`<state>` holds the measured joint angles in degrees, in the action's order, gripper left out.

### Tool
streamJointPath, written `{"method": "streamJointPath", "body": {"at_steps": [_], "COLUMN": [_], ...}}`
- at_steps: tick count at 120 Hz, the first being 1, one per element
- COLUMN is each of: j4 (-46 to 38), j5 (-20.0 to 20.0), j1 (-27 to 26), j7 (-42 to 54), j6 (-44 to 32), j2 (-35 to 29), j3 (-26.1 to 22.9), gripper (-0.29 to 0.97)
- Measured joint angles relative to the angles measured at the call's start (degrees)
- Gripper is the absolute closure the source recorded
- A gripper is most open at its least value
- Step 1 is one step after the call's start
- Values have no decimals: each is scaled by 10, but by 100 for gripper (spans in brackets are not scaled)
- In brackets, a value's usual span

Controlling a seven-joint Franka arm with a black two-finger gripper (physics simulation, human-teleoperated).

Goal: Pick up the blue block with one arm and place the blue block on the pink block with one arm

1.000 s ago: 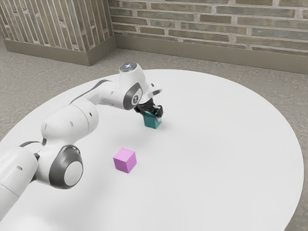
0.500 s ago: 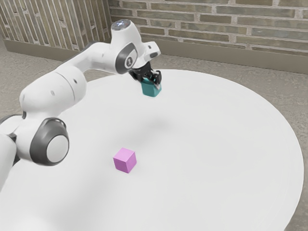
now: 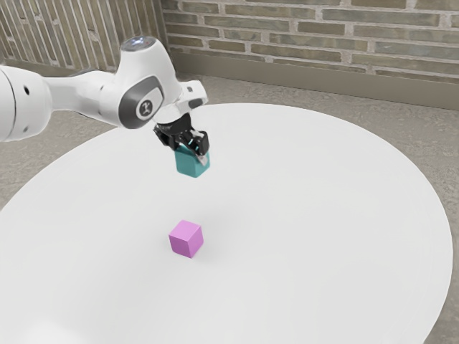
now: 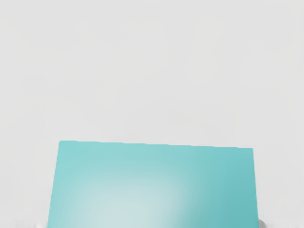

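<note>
Gripper clasps the lifted blue block; setting it on the pink block, well below it, remains

Here's the arm, all glossy white rounded shells, a dark grey disc with a small white mark on its joint, a pale bluish cap on top, and a compact black gripper at the end

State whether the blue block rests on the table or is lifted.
Lifted: the gripper grips the blue block in the air, clear of the table.
</note>
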<state>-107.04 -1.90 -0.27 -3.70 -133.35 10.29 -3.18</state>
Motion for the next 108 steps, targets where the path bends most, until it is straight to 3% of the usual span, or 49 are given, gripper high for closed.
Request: {"method": "streamJointPath", "body": {"at_steps": [19,44,80,108], "j4": [-119,-218,-227,-225], "j5": [9,19,18,18], "j1": [3,-9,29,24], "j7": [-4,-9,-11,-11], "j6": [-70,-140,-179,-191], "j2": [-63,-88,-53,-32], "j3": [-12,-15,-16,-16], "gripper": [34,34,33,34]}}
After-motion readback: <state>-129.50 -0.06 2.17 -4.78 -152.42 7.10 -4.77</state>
